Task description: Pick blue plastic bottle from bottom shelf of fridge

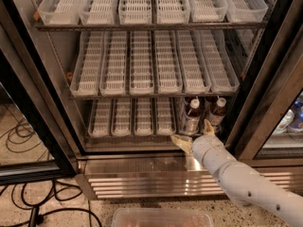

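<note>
The fridge [28, 79] stands open with rows of white slotted trays. On the bottom shelf [128, 119], at the right, stand two small bottles of dark drink with white caps and pale labels: the blue plastic bottle [191, 117] and a near-identical one [217, 113] to its right. My gripper [193, 133] is open just in front of and below the left bottle. One pale fingertip [179, 139] points left and the other [208, 126] points up between the bottles. It holds nothing.
The shiny steel louvred base [142, 178] runs under the shelf. Black cables [28, 207] lie on the speckled floor at left. A clear plastic bin [161, 217] sits at the bottom edge. More bottles [291, 119] show behind the right glass door.
</note>
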You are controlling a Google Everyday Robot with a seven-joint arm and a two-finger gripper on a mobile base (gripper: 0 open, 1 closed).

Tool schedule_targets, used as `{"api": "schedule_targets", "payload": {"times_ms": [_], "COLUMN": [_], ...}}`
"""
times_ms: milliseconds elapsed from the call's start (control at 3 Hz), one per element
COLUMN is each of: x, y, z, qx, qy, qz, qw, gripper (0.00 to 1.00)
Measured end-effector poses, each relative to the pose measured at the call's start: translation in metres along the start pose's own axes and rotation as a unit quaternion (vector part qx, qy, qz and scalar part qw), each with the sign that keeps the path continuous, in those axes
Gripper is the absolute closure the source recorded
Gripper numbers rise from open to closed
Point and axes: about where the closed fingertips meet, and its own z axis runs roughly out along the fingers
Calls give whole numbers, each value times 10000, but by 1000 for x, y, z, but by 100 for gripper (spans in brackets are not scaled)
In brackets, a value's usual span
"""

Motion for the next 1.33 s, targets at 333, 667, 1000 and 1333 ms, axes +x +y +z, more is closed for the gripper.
{"api": "schedule_targets", "payload": {"times_ms": [333,667,1000,1333], "x": [8,18,17,16], "y": [-4,-5,-5,-7], "z": [4,7,6,7], "qx": [255,490,502,563], "qy": [-239,-425,-431,-507], "qz": [18,33,40,90], "qw": [9994,9979,9978,9971], "gripper": [15,0,9,11]}}
